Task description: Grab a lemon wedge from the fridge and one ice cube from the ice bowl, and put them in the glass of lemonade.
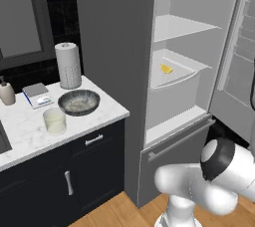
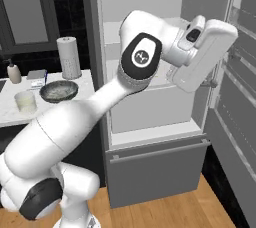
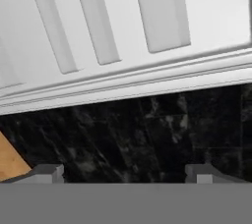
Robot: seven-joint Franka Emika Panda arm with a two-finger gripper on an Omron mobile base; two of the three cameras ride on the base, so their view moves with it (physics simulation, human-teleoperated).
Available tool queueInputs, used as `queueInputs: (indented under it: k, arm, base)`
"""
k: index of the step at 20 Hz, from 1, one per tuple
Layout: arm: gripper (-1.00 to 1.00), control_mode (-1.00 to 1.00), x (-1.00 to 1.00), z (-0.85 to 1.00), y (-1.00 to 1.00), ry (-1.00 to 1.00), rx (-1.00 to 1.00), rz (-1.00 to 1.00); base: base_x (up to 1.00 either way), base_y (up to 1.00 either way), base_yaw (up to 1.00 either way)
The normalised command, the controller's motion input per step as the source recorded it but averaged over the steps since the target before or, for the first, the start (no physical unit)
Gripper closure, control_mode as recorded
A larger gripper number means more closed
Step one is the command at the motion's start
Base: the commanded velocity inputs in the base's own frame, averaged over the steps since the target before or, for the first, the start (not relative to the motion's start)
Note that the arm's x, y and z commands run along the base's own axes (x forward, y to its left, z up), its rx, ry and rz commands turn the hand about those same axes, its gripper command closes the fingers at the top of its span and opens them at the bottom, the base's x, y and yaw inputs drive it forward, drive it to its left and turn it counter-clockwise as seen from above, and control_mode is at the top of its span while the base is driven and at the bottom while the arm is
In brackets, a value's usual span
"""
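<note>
Two dark fingertips (image 3: 49,173) stand far apart at the bottom of the hand view, so the gripper (image 3: 125,174) is wide, with nothing between its jaws. Past them: black marbled wall, a sliver of wood floor (image 3: 10,161) at one side, and the white ribbed inner face of the fridge door.

- Arm (image 2: 142,57): in the right base view it is bent up in front of the fridge (image 1: 109,47), hand level with the middle shelves and turned toward the open door (image 1: 239,61). Its shoulder sits low before the fridge's bottom drawer (image 1: 174,156) in the left base view.
- Fridge: door swung out to the right, white inside on show. Long grey bar handle across the drawer front below the opening.
- Lemon wedge (image 1: 166,68): small, bright yellow, lying on the middle shelf inside the fridge, toward the left of that shelf. Well apart from the gripper.

Left of the fridge, a white marble counter (image 1: 25,136) on dark cabinets butts against its grey side.

- Glass of lemonade (image 1: 55,121): upright near the counter's front edge, well left of the fridge, pale liquid inside.
- Ice bowl (image 1: 78,102): just behind the glass and nearer the fridge; dark rim, mottled whitish inside. Single cubes cannot be made out.
- Paper-towel roll (image 1: 68,64): upright behind the bowl, by the back wall.
- Flat grey slab (image 1: 37,94) and a soap bottle (image 1: 6,92): farther left from the fridge, along the back wall.
</note>
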Motion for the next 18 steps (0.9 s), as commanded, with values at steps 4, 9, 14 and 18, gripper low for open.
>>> queueInputs:
  k: [4, 9, 14, 18]
  arm:
    - [-1.0, -1.0, -0.05, 0.02, 1.0, -0.18, 0.22, 0.15]
    - [-1.0, -1.0, 0.0, -0.52, 1.0, -0.04, 0.38, 0.29]
    - [-1.0, -1.0, -0.04, -0.93, 1.0, 0.0, 0.44, 0.34]
    - [-1.0, -1.0, -0.18, -0.86, 1.0, 0.0, 0.38, 0.34]
  base:
    - [0.0, 0.0, 0.0]
    - [0.0, 0.0, 0.0]
    - [0.0, 0.0, 0.0]
    - [0.0, 0.0, 0.0]
